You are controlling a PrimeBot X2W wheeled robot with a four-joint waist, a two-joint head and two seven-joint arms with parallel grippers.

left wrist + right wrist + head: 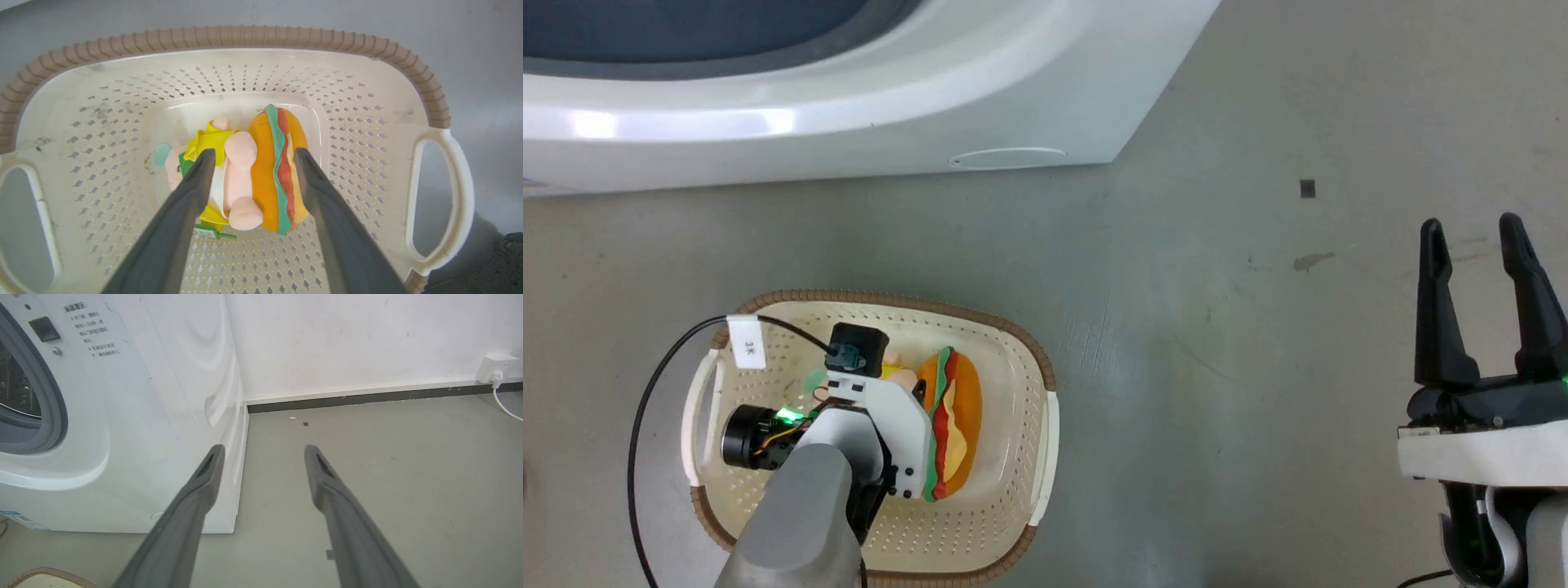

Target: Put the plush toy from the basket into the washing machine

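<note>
Left end effector (254, 152) hung above the basket (229, 38) with its two fingers apart, not yet down around the plush toy (261, 175), which lay near the middle of the basket's perforated bottom. In the left wrist view one fingertip sat over the yellow collar at 9 o'clock of the toy and the other by the orange bun's edge at 3 o'clock, though neither pressed the fabric yet. Nothing was clamped, so the step in hand looked like the reach down to the toy. In the head view the washing machine (849, 122) stood at 12 o'clock of the basket, across a strip of floor (1217, 327), and the right end effector (1471, 222) hovered well apart at 3 o'clock, fingers apart and empty. Next, I judged, the left fingers needed to close across the soft body firmly enough not to slip, then lift it clear of the rim before swinging toward the drum opening.
</note>
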